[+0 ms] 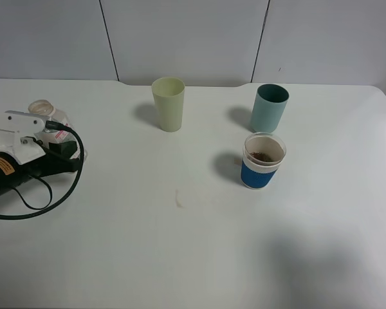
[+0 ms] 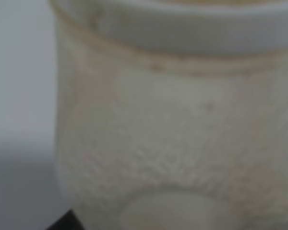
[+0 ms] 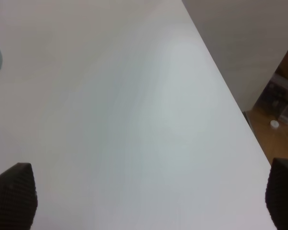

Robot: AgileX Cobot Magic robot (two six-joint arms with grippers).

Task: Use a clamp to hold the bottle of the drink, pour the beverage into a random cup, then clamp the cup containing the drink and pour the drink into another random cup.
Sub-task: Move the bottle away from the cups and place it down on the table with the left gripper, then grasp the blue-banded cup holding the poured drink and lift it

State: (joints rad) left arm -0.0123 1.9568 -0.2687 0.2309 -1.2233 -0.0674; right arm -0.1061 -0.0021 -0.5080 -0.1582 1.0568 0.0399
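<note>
Left claw (image 1: 50,136): closed tight on the bottle (image 1: 47,114); at 9 o'clock on the desk (image 1: 148,257), close to its edge; one dark fingertip (image 2: 62,224) just visible in the left wrist view.
Bottle (image 2: 173,134): translucent plastic, wide threaded mouth open and turned upward, white label with red and pink print; fills the left wrist view, blurred; resting on the desk or just above it, cannot tell which.
Left arm (image 1: 6,167): black with a white housing, low over the desk at 9 o'clock.
Cable (image 1: 51,193): black, looped on the desk at 7 o'clock from the left claw.
Right claw (image 3: 146,201): jaws spread wide, nothing between them, bare desk below; two dark ribbed fingertips (image 3: 12,199) far apart; outside the exterior high view.
Blue-banded cup (image 1: 264,161): upright, white rim, at 2 o'clock from the desk centre, well apart from the left claw.
Beverage (image 1: 264,156): brown, shallow, inside the blue-banded cup.
Teal tumbler (image 1: 269,108): upright, at 12 o'clock from the blue-banded cup, near, not touching.
Pale green tumbler (image 1: 168,103): upright, at 9 o'clock from the teal tumbler, well apart.
Stain (image 1: 178,199): small brownish mark near the desk centre, at 8 o'clock from the blue-banded cup.
Floor (image 3: 278,129): wooden, beyond the desk edge in the right wrist view.
</note>
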